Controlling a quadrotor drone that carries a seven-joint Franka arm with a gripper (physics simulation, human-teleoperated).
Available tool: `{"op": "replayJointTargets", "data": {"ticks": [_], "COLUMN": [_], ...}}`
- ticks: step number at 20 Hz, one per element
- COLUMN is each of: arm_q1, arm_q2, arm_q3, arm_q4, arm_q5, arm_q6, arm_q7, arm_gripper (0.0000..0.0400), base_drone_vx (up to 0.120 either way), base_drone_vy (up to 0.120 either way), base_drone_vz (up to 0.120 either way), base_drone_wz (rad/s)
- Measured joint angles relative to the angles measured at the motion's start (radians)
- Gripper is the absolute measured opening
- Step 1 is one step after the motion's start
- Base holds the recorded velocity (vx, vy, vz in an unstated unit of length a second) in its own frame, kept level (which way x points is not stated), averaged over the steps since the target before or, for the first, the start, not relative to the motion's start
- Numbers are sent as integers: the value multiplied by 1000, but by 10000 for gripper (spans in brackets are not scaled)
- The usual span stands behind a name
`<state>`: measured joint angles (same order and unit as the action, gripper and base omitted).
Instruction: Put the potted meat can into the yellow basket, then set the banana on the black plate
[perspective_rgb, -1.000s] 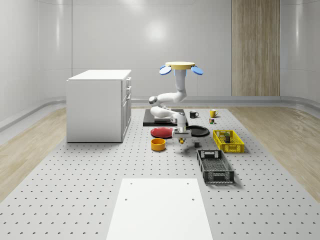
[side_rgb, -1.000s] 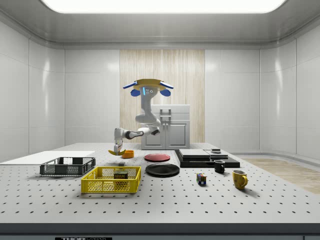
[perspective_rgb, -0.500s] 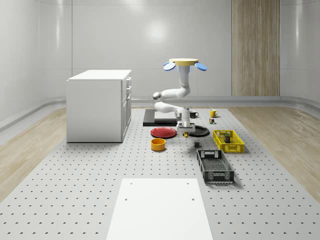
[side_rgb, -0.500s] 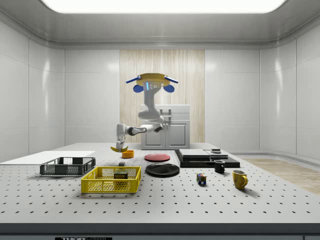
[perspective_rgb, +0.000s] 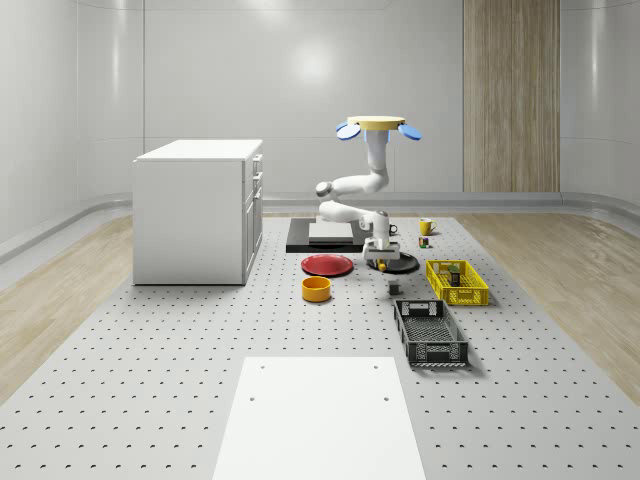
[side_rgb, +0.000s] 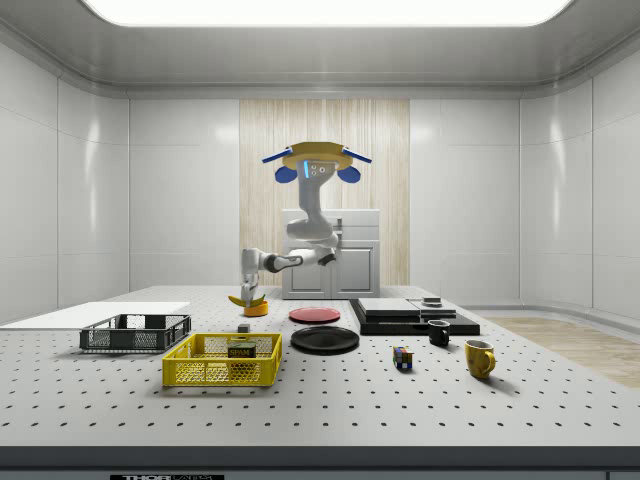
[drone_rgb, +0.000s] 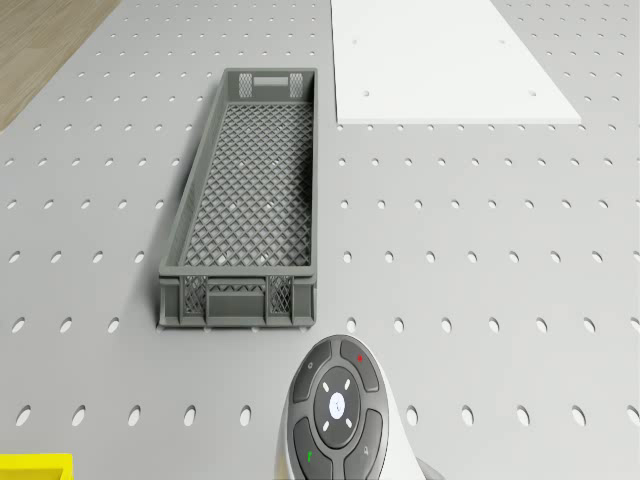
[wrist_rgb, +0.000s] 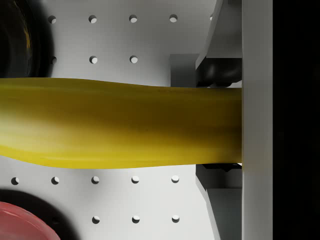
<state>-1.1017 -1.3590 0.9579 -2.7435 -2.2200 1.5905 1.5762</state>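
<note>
Banana clamped crosswise in the pincer. Black plate lies just below and beside it; drone hovers above the table.

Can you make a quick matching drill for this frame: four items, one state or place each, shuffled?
Items:
1. banana
2. meat can
3. grey crate
4. drone

States:
A. lying in the yellow basket
B. nothing inside, beside the white board
C. hovering above the table, near the black plate
D. held in the pincer, off the table

Pairs: 1-D, 2-A, 3-B, 4-C
</note>
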Motion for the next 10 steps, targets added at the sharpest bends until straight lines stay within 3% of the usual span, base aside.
{"op": "replayJointTargets", "data": {"ticks": [10], "arm_q1": [0], "arm_q2": [0], "arm_q3": [0], "arm_q4": [0], "arm_q5": [0], "arm_q6": [0], "arm_q7": [0], "arm_gripper": [197], "base_drone_vx": [-120], "base_drone_vy": [120], "base_drone_vz": [0], "base_drone_wz": [0]}}
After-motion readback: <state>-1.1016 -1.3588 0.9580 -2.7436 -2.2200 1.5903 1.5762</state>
